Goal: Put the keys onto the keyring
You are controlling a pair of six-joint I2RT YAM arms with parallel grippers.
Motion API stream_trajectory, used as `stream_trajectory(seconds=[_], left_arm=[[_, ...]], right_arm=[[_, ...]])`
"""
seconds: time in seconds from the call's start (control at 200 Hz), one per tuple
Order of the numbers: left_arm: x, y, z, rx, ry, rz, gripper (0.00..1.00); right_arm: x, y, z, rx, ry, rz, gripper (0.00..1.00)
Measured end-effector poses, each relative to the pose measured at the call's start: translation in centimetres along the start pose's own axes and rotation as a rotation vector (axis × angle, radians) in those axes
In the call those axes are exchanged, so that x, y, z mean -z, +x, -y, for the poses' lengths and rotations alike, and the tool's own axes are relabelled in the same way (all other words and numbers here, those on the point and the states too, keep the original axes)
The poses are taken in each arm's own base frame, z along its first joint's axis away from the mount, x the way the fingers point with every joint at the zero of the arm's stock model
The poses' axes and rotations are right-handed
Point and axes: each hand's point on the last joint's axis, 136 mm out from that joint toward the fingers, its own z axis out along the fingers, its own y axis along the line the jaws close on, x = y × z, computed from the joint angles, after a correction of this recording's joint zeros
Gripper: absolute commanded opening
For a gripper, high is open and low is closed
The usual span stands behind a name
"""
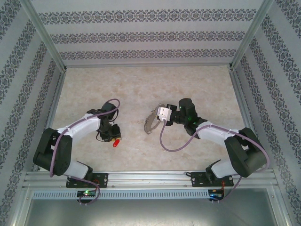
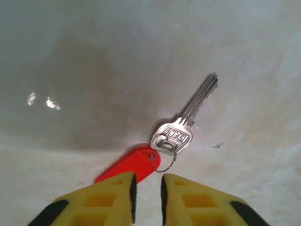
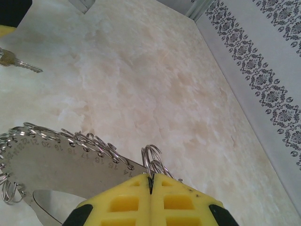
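Observation:
A silver key [image 2: 181, 129] lies flat on the table, joined by a small wire ring [image 2: 164, 161] to a red plastic tag [image 2: 127, 165] [image 1: 114, 142]. My left gripper [image 2: 147, 193] [image 1: 114, 136] hovers just over the tag, its fingers a narrow gap apart with nothing between them; the left finger covers the tag's near end. My right gripper [image 3: 150, 181] [image 1: 159, 117] is shut on the keyring [image 3: 56, 155] [image 1: 150, 124], a curved numbered metal plate rimmed with silvery wire hooks, pinching it at the hook end. The same key [image 3: 19, 62] shows far left in the right wrist view.
The pale marbled tabletop [image 1: 141, 89] is fenced by patterned walls [image 1: 141, 33] and metal rails. A purple cable [image 1: 176, 143] loops above the table beside the right arm. Bare floor lies between the two grippers and toward the back wall.

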Motion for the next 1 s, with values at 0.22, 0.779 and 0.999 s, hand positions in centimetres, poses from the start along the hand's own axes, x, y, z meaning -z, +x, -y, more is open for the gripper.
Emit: stream_trajectory(seconds=[0.22,0.779,0.999], left_arm=[[-1.0,-0.3,0.3,-0.07,-0.006,-0.01,0.25],[-0.7,-1.2,2.3,-0.175,0.009,0.01,0.34],[-0.6,-1.2,2.6,-0.214,0.0,0.015,0.3]], right_arm=[[0.4,-0.4,0.3,0.004,0.012,0.0,0.0],[0.6,-0.3,0.1,-0.006,0.004,-0.011,0.0],[0.6,-0.3,0.1,-0.006,0.004,-0.011,0.0]])
